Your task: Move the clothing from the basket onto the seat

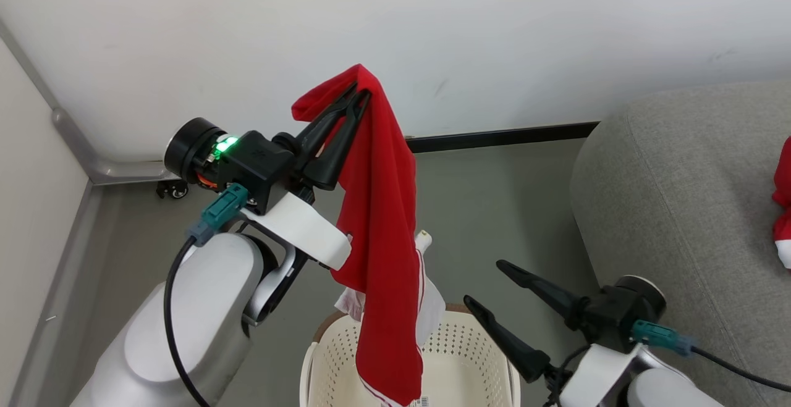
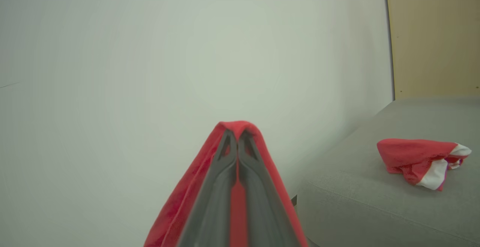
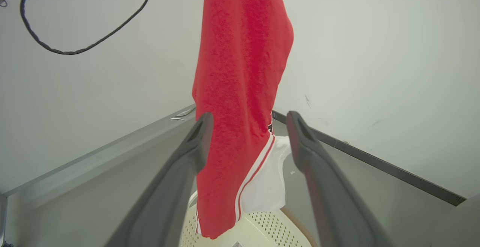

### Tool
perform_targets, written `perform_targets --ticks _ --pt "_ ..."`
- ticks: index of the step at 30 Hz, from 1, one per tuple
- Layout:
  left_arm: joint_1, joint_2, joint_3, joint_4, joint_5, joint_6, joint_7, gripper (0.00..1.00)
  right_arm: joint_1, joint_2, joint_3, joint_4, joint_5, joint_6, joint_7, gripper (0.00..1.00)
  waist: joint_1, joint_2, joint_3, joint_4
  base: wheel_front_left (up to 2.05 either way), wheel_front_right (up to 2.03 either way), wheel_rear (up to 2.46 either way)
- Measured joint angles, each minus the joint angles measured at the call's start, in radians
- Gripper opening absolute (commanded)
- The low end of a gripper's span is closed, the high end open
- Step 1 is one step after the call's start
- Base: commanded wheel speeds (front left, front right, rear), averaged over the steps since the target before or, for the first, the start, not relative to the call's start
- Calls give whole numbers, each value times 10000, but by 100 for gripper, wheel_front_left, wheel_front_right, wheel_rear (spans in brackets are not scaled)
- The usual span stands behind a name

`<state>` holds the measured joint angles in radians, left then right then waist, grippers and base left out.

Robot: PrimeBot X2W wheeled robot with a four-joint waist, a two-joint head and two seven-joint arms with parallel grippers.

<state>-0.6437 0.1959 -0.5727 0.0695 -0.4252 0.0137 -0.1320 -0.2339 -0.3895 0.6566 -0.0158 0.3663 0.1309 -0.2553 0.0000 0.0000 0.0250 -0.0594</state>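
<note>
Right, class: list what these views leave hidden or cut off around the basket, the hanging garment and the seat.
- Inside the basket: head view, hanging red garment and bottom edge cover it; leftover clothing unknowable.
- That garment's top: right wrist view, cut by top edge.
- Second garment on the seat: head view, cut by right edge.
- Seat's full extent: cut off in every view.

The red garment (image 1: 380, 209) hangs over the basket (image 1: 469, 348) mouth; grey floor (image 1: 494, 209) toward the seat (image 1: 680, 197) lies open.
</note>
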Motion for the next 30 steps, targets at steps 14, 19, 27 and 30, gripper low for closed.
perform_targets --ticks 14,19,27,30 --pt "-259 -420 -522 -150 65 -86 355 0 -886 1636 853 1990 -343 0 0 100 0 0 -127 356 0 0 0" --pt "-261 -579 -591 -188 65 -86 493 0 -1202 2173 1246 2686 -546 0 0 100 0 0 -149 471 0 0 0" --pt "-270 -719 -723 -238 65 -77 604 0 -1678 2995 1137 3708 -1413 2 0 100 0 0 -144 584 0 0 0" --pt "-305 -769 -765 -244 63 -77 606 0 -1711 3237 909 4061 -1820 2 0 100 0 0 -139 628 0 0 0"
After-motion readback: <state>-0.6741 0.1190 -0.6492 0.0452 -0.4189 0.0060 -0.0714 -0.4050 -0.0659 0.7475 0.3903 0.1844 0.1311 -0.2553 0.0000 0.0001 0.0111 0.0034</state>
